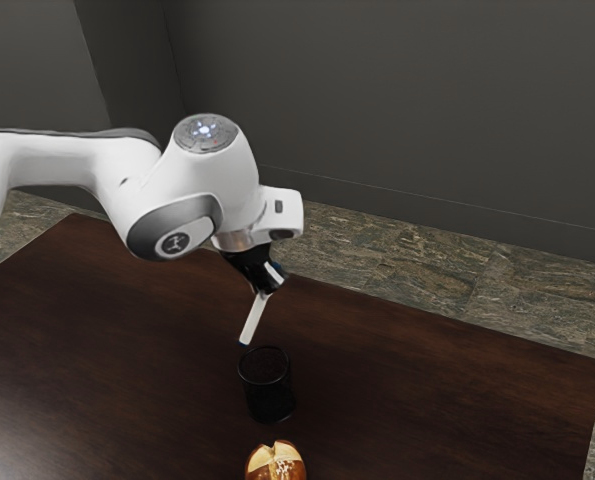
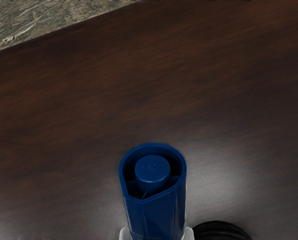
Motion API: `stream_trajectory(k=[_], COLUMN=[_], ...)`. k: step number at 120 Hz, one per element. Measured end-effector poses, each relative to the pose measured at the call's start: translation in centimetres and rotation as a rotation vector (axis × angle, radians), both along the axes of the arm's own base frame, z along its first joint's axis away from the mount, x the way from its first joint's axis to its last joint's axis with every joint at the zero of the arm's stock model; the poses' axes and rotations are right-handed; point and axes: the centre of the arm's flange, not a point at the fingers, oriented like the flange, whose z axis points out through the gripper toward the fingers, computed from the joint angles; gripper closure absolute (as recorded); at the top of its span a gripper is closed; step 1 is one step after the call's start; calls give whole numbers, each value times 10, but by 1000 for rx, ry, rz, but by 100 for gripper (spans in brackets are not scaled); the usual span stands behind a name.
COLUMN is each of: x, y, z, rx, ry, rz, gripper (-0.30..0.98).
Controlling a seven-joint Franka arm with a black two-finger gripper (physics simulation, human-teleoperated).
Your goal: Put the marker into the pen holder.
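Note:
In the exterior view my black gripper is shut on the marker, whose white body slants down below it. The marker's lower tip hangs just above and beside the far rim of the black pen holder, outside its opening as seen there. The pen holder stands upright on the table. In the wrist view the marker's blue end points up at the camera, with pale fingertip edges on both sides of it at my gripper. Part of the pen holder's dark rim lies beside the held marker.
A bread roll sits close to the pen holder, at the exterior view's lower edge. The dark wooden table extends to both sides, and its far edge runs behind my hand. Stone floor and a grey wall lie beyond.

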Motion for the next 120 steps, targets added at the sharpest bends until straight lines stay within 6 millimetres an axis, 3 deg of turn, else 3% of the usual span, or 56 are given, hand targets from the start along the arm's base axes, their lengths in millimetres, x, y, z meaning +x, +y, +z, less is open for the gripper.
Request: stream_trajectory(k=[19, 39, 58, 97, 107, 120], x=[-4, -23, -33, -34, -8, 35], y=[-11, -30, -35, -11, 14, 42], z=[-2, -11, -13, -14, 7, 92], rx=[-9, -15, -24, -47, -73, -107], ry=[-12, -11, -17, -13, -48, -123], rz=[15, 20, 51, 146, 216, 308], gripper=[79, 79, 79, 30, 21, 12])
